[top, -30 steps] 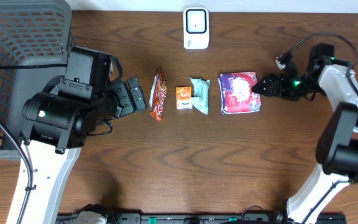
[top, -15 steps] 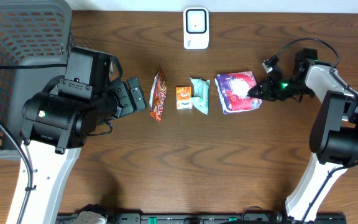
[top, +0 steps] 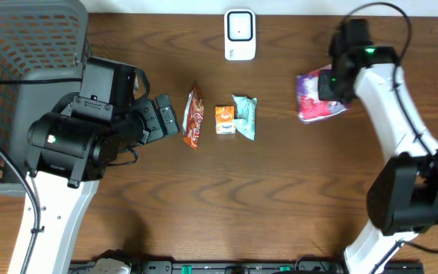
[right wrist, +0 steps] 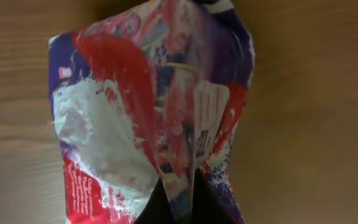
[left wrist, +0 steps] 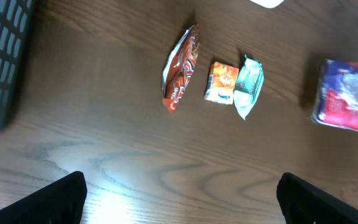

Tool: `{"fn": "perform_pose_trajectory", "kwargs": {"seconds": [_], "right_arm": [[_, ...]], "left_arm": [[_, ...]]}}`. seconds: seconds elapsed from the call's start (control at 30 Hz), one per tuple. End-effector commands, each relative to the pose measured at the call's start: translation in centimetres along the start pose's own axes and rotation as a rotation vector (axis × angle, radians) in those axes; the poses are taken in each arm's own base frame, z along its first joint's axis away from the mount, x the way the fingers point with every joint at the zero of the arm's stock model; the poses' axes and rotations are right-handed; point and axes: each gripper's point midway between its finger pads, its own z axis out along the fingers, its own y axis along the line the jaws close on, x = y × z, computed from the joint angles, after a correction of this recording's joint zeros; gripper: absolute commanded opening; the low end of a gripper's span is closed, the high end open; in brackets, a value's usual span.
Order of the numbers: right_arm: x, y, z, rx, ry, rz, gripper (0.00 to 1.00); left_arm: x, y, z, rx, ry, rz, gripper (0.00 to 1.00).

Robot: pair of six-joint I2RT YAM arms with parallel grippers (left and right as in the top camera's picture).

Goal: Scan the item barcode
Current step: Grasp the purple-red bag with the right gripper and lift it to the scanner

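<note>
Pinching the bag (top: 314, 103) by one crumpled end, the right gripper (top: 331, 82) has its jaws clamped together on the film. In the right wrist view the two dark fingers (right wrist: 157, 202) meet at the bottom of the purple, red and white wrapper. The bag hangs over the right side of the table (top: 280, 198), near the far edge. The left wrist view shows it blurred, with a shadow on the wood beside it.

One white scanner (top: 239, 34) stands at the far edge, to the left of the bag and well apart from it. Three small packs lie in a row mid-table, nearer than the scanner: a red pouch (top: 194, 116), an orange box (top: 225, 119) and a teal packet (top: 245, 116). The box and the packet touch, and the pouch lies a little apart. The teal packet is the closest of the three to the bag.

Just left of the pouch hovers the left gripper (top: 166, 118), jaws spread wide and holding nothing. Its fingertips frame the bottom corners of the left wrist view. One grey mesh basket (top: 52, 84) fills the far left corner, behind that arm.
</note>
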Motion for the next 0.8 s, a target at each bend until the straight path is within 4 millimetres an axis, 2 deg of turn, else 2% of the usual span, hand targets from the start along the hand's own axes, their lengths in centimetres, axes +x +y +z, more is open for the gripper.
{"fn": "perform_pose_trajectory", "kwargs": {"seconds": [0.0, 0.1, 0.27, 0.3, 0.37, 0.43, 0.47, 0.53, 0.63, 0.67, 0.77], "right_arm": [[-1.1, -2.9, -2.5, 0.498, -0.146, -0.008, 0.01], [-0.4, 0.6, -1.3, 0.495, -0.145, -0.097, 0.01], [1.6, 6.2, 1.8, 0.476, -0.108, -0.214, 0.01], [2.0, 7.3, 2.2, 0.459, -0.101, -0.238, 0.05], [2.8, 9.7, 2.4, 0.404, -0.101, -0.269, 0.2], [3.0, 12.4, 1.7, 0.319, -0.116, -0.285, 0.42], [3.0, 13.4, 1.3, 0.285, -0.122, -0.289, 0.46], [2.7, 15.4, -0.1, 0.2, -0.125, -0.297, 0.47], [1.6, 17.1, -2.8, 0.08, -0.117, -0.3, 0.48], [0.9, 17.2, -3.8, 0.045, -0.116, -0.287, 0.52], [-1.2, 16.2, -6.1, -0.043, -0.113, -0.249, 0.54]], "left_arm": [[-0.2, 0.0, -0.3, 0.002, -0.013, -0.002, 0.98], [-0.2, 0.0, -0.3, 0.002, -0.013, -0.002, 0.98], [-0.2, 0.0, -0.3, 0.002, -0.013, -0.002, 0.98], [-0.2, 0.0, -0.3, 0.002, -0.013, -0.002, 0.98], [-0.2, 0.0, -0.3, 0.002, -0.013, -0.002, 0.98], [-0.2, 0.0, -0.3, 0.002, -0.013, -0.002, 0.98], [-0.2, 0.0, -0.3, 0.002, -0.013, -0.002, 0.98], [-0.2, 0.0, -0.3, 0.002, -0.013, -0.002, 0.98], [-0.2, 0.0, -0.3, 0.002, -0.013, -0.002, 0.98], [-0.2, 0.0, -0.3, 0.002, -0.013, -0.002, 0.98], [-0.2, 0.0, -0.3, 0.002, -0.013, -0.002, 0.98]]}}
